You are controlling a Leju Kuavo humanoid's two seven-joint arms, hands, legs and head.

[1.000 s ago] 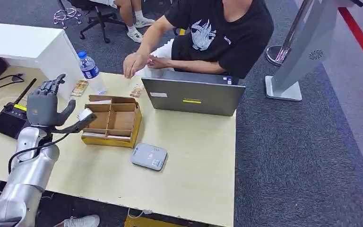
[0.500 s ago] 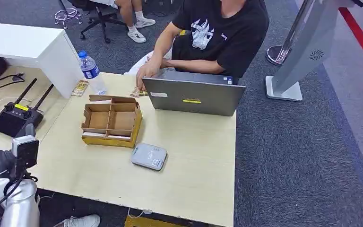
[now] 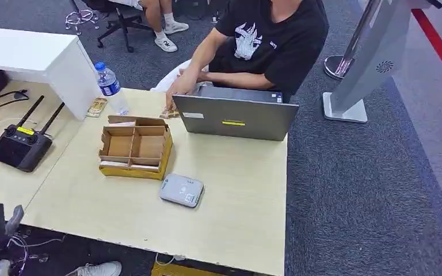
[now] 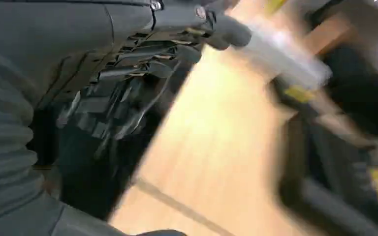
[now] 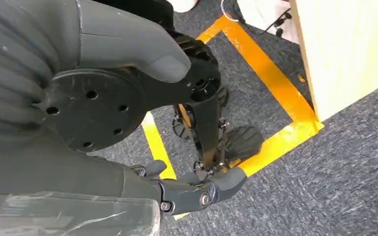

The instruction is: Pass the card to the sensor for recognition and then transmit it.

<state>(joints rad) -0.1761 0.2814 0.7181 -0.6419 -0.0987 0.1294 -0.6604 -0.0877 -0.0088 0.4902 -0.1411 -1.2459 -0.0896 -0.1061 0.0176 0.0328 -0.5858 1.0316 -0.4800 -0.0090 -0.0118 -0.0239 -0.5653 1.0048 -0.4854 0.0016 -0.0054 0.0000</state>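
Grey and dark fingers (image 5: 204,123) of the right hand (image 5: 128,98) are spread apart and hold nothing. This hand hangs beside the surface, above the carpet and a yellow floor tape (image 5: 270,64). The left hand (image 4: 128,73) is low at the near left corner of the wooden surface (image 3: 236,190). Its wrist picture is very blurred, so I cannot tell how far its fingers are open or whether they hold something.

Further out stands a cardboard box (image 3: 135,146) with compartments. Pale flat pieces in its near slot are probably the card (image 3: 128,165), but they are too small to be sure. The grey sensor (image 3: 181,190) lies just beside the box, toward the robot. Behind the box are a laptop (image 3: 235,118), a water bottle (image 3: 110,86) and a person's hand (image 3: 179,89). A black remote controller (image 3: 18,146) lies to the left.

I judge that the card is light, thin, stiff and a little slippery. It is better to pinch it by the upper edge, on both flat faces, and lift it straight out of the slot.
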